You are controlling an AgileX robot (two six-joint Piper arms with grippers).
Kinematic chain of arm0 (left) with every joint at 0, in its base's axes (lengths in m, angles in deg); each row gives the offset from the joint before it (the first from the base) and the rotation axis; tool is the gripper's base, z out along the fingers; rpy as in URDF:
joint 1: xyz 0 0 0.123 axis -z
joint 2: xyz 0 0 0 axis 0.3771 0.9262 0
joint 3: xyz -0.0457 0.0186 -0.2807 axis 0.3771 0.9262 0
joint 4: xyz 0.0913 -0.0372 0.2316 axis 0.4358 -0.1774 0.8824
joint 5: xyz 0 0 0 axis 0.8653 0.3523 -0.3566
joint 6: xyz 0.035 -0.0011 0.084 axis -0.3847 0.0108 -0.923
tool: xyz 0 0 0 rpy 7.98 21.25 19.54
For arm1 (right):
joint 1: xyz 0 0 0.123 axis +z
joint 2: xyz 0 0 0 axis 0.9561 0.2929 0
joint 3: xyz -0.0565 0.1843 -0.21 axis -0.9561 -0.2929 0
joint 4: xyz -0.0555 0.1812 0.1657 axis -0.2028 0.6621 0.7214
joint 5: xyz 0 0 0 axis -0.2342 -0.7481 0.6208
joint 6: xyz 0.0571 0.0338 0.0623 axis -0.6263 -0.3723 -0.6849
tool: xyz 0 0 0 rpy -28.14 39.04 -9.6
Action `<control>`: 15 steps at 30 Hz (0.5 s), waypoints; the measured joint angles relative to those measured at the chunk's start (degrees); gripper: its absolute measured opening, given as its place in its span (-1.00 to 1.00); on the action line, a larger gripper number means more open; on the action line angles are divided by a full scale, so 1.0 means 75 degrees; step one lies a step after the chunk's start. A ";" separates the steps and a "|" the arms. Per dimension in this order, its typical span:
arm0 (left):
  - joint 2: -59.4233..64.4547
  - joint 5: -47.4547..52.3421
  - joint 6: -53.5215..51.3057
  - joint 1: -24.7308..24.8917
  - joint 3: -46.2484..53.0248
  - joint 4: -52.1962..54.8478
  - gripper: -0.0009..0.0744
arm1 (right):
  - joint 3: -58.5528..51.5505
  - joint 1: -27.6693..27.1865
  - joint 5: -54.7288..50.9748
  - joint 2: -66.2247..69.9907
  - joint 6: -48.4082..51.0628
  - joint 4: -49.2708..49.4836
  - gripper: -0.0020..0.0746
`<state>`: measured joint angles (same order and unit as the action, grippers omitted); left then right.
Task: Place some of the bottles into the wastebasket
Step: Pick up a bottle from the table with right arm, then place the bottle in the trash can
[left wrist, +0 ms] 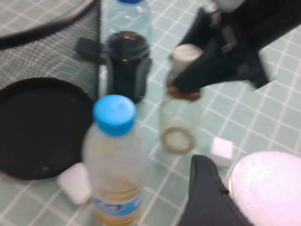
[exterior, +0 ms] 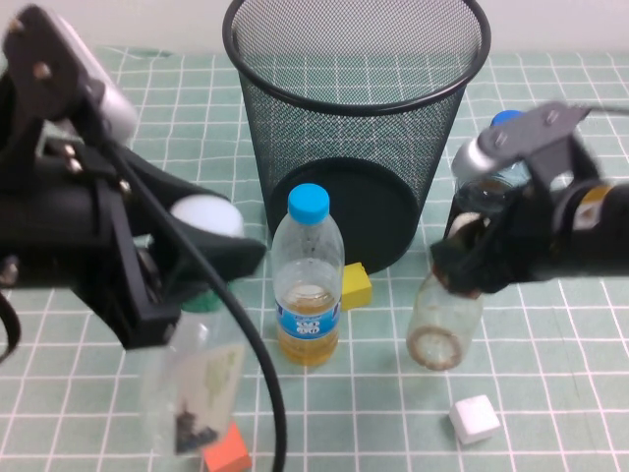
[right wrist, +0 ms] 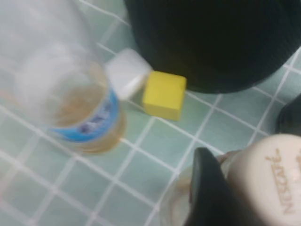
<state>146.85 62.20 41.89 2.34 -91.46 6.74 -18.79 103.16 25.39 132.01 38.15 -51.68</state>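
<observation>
The wastebasket [exterior: 354,128] stands at the back centre. My left gripper [exterior: 201,261] is shut on the tall bottle's neck, under its white cap [exterior: 206,216]. The clear body with its green-and-white label [exterior: 192,383] hangs below at the front left. The left wrist view shows the cap [left wrist: 268,188] against one finger [left wrist: 204,197]. My right gripper [exterior: 470,264], right of the basket, is shut on the shorter bottle [exterior: 444,320] at its amber neck. This bottle is tilted, its bottom facing the camera. Its cream cap [right wrist: 268,179] shows beside a finger [right wrist: 211,193].
A blue-capped bottle of orange liquid [exterior: 308,280] stands in front of the basket, between my arms. A blue-capped dark bottle [exterior: 496,167] stands behind my right arm. A yellow block [exterior: 356,285], a white block [exterior: 475,420] and an orange block [exterior: 226,450] lie on the mat.
</observation>
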 joint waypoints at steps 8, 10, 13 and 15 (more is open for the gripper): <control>0.0000 -0.0007 0.1474 0.0000 -0.0781 0.2324 -0.09 | 0.3376 0.0000 -0.3938 -0.0885 -0.2289 -0.2078 -0.17; 0.0016 -0.0007 0.1603 0.0000 -0.0798 0.2568 -0.09 | 0.4426 0.0000 -0.4301 -0.0885 -0.2491 -0.2681 -0.17; 0.0159 -0.0007 0.1659 0.0000 -0.0842 0.2685 -0.09 | 0.6222 -0.0006 -0.4172 -0.0771 -0.2577 -0.3218 -0.17; 0.0316 -0.0019 0.1672 0.0000 -0.0839 0.2701 -0.09 | 0.7217 -0.0006 -0.3811 -0.0522 -0.2458 -0.3334 -0.17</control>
<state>149.22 62.05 54.43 2.34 -97.75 27.00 35.34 103.11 -3.19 128.10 19.72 -76.69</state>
